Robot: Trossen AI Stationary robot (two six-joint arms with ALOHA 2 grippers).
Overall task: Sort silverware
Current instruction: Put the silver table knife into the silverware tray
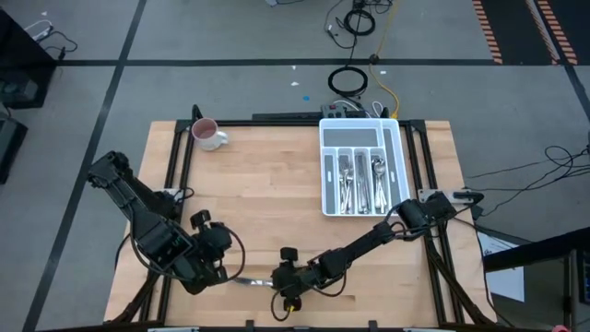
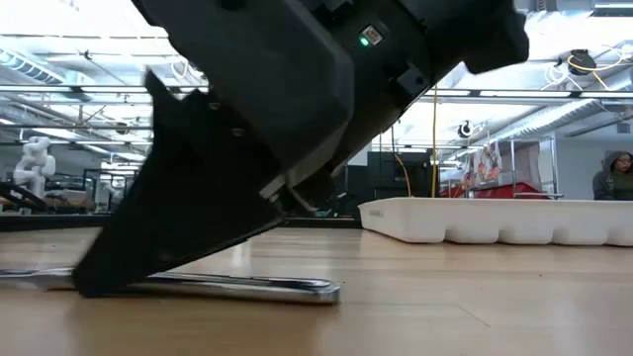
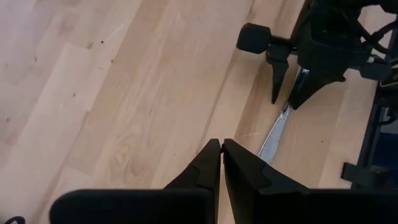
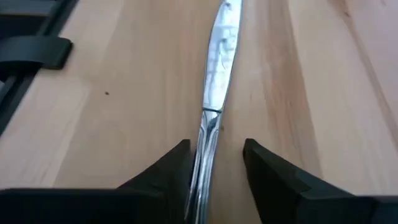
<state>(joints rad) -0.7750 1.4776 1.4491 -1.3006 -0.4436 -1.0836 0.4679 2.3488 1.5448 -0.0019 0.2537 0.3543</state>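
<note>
A shiny table knife (image 4: 219,56) lies flat on the wooden table near its front edge, also seen in the low view (image 2: 247,287). My right gripper (image 4: 216,149) is low over it and open, slanting down, with one finger on each side of the knife's handle end. My left gripper (image 3: 221,144) is shut on nothing and hangs above the table just left of the knife (image 3: 273,140), looking across at my right gripper (image 3: 289,99). More silverware (image 1: 359,180) lies in the compartments of the white tray (image 1: 398,157) at the back right. My right gripper stands astride the knife's handle (image 4: 208,134), with the fingers lying along the knife. One finger (image 4: 177,163) is close against the handle's side, but I cannot tell whether it touches. The knife lies flat on the table.
A pink-and-white mug (image 1: 207,134) stands at the table's far left corner. The white tray (image 2: 495,220) sits toward the far right. Bare wood spreads between the mug, the tray and the arms. Black frame rails run along the table's edges.
</note>
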